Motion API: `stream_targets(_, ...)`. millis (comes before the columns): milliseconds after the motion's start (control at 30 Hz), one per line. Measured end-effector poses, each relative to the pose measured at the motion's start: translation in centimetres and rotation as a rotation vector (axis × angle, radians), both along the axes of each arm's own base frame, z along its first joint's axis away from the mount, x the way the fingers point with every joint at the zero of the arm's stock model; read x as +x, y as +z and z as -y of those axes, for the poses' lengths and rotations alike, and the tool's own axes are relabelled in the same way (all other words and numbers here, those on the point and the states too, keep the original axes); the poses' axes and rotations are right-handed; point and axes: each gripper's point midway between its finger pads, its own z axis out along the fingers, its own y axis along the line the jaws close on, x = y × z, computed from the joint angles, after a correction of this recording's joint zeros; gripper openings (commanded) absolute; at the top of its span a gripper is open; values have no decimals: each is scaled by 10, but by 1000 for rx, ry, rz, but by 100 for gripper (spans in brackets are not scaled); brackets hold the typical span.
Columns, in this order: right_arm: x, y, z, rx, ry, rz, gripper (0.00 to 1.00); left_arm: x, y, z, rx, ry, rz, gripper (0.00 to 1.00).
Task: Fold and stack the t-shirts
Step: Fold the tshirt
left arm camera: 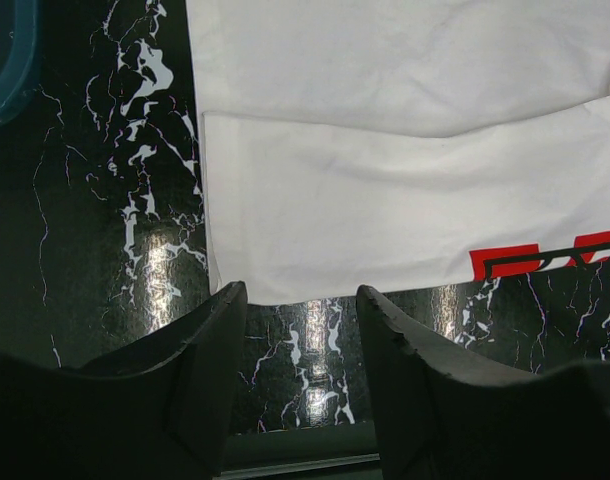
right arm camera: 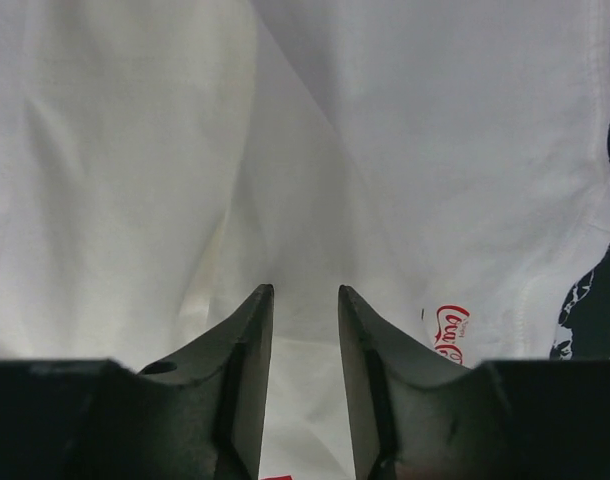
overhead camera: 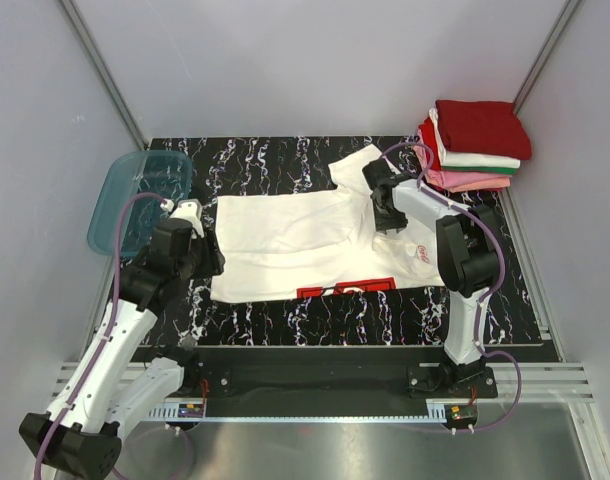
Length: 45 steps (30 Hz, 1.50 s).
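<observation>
Our left tool [left arm camera: 300, 320] stood open and empty over the table [left arm camera: 105, 250], with the corner of the white t-shirt [left arm camera: 385, 200] just ahead of its tips. Our right tool [right arm camera: 303, 320] was down on that same shirt, jaws narrowly apart, with a ridge of cloth running into the gap; we could not tell whether it had hold. The small red logo [right arm camera: 451, 332] lay just right of it. The folded t-shirts [overhead camera: 477, 148] sat stacked beyond it.

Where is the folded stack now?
In the top view, the folded stack sits at the far right corner of the mat, just beyond the right gripper and the spread white t-shirt.
</observation>
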Motion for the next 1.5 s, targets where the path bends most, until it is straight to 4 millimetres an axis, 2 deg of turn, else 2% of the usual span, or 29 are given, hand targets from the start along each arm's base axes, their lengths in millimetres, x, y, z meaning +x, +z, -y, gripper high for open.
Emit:
stream_targets(133,-6,-5,-3,17,10,-12,54,0,0,0,0,0,0,53)
stream_targets(667,-14,-4,-26,45,72,-14,54,0,0,0,0,0,0,53)
stream_targets(967,-14,-5,-25,39,70,-16,43,0,0,0,0,0,0,53)
stream_targets(1033,-14,-5,-24,36,69,-14,36,0,0,0,0,0,0,53)
stream_targets(1400,-12,-5,-25,36,70,-7,20,0,0,0,0,0,0,54)
stream_targets(1500,-12,-5,-25,39,71,-7,19,0,0,0,0,0,0,54)
